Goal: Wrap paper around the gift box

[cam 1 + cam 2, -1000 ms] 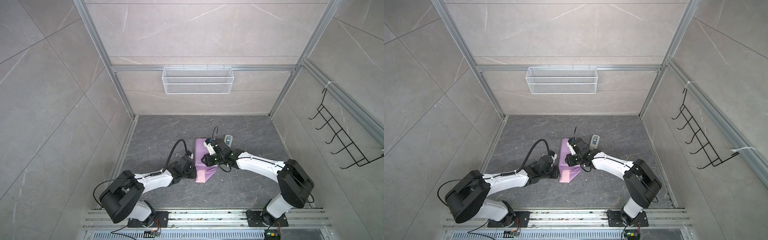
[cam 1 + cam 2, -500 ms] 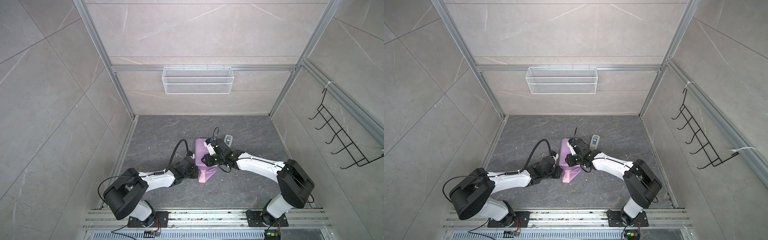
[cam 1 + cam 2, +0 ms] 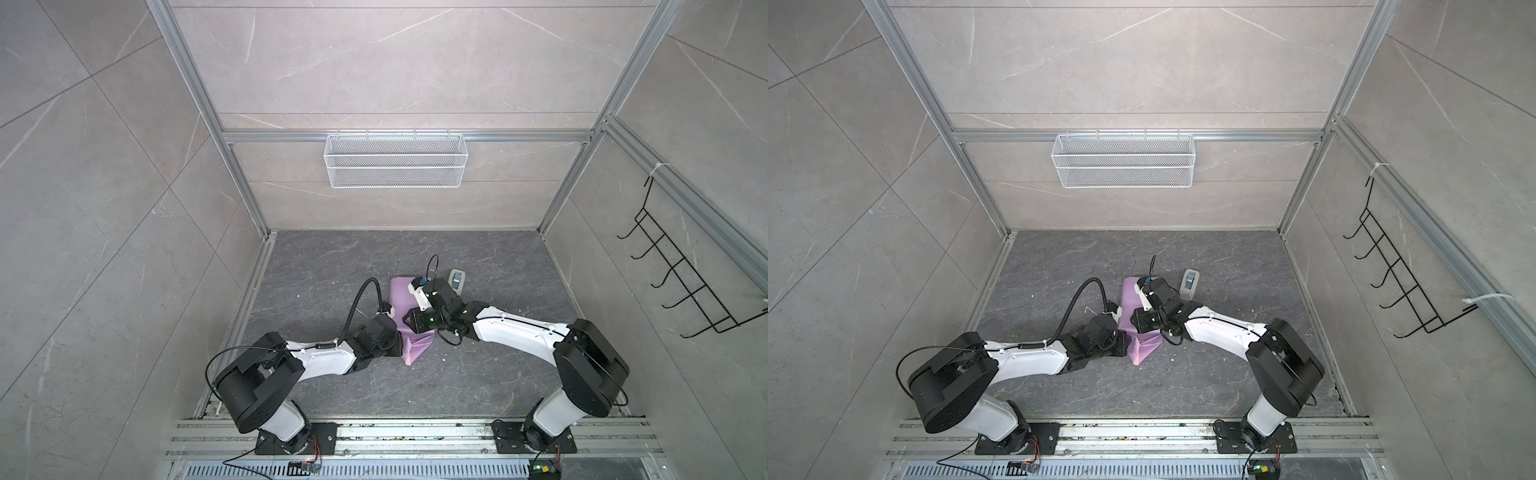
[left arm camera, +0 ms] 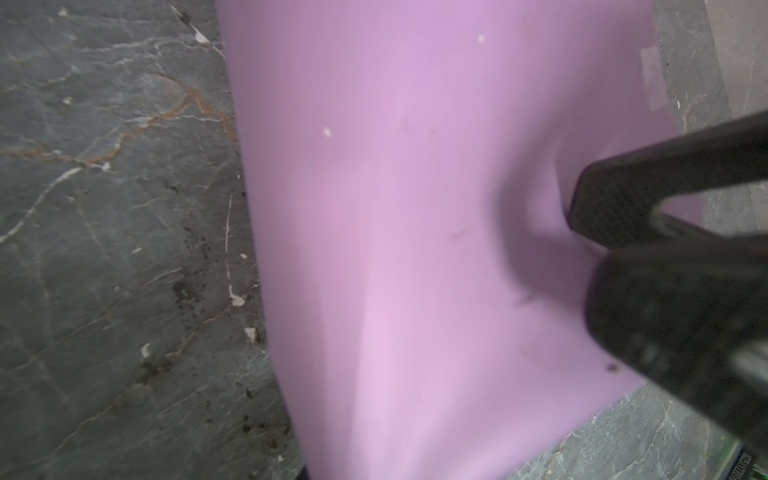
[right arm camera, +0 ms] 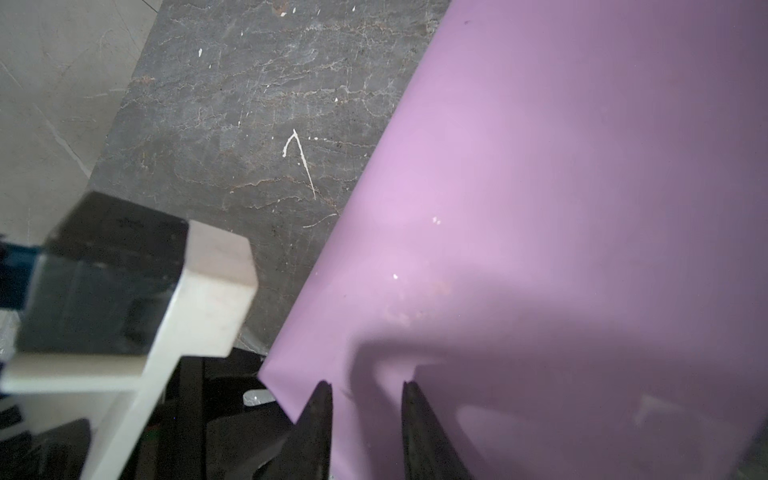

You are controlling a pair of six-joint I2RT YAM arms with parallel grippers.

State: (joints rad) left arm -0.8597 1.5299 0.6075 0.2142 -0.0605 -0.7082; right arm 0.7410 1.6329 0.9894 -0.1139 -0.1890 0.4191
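The lilac paper [image 3: 400, 297] is lying folded up at the lower middle of the frame on the bench [image 3: 332, 270]; the box is hidden from me. The left gripper [image 4: 590, 245] is pinching the paper near its edge, jaws together on it. The right gripper [image 5: 368, 395] is hovering at the sheet, jaws apart.

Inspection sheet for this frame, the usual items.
Surface: dark grey marbled tabletop, white specks scattered.
Job's things: paper lilac side up, near end creased; gift box not visible.
Clutter: small grey-white device right of the paper.
Grippers: left gripper on the paper, jaws unclear; right gripper over the paper, jaws slightly apart.
Cables: black hose arching from the left arm.
Surroundings: wire basket on back wall; hook rack on right wall.
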